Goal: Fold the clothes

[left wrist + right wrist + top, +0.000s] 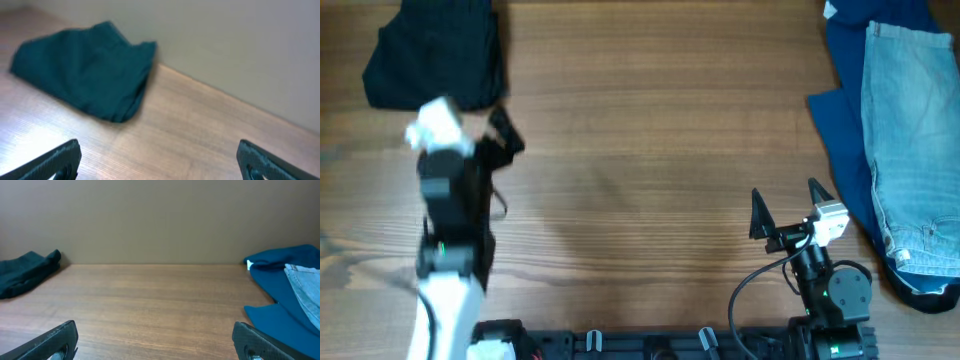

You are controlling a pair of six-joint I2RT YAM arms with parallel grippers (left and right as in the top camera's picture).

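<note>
The black garment (pixel 435 52) lies bunched and folded at the table's far left corner. It shows as a dark heap in the left wrist view (pixel 87 70) and small at the far left of the right wrist view (pixel 27 272). My left gripper (pixel 500 135) is open and empty, just in front of the garment and apart from it, over bare wood (pixel 159 162). My right gripper (pixel 788 205) is open and empty near the front edge at the right, over bare wood (pixel 155 342).
Light-blue denim jeans (pixel 910 140) lie on a dark blue cloth (pixel 845 110) along the right edge, both also in the right wrist view (pixel 280 287). A plain wall stands behind the table's far edge.
</note>
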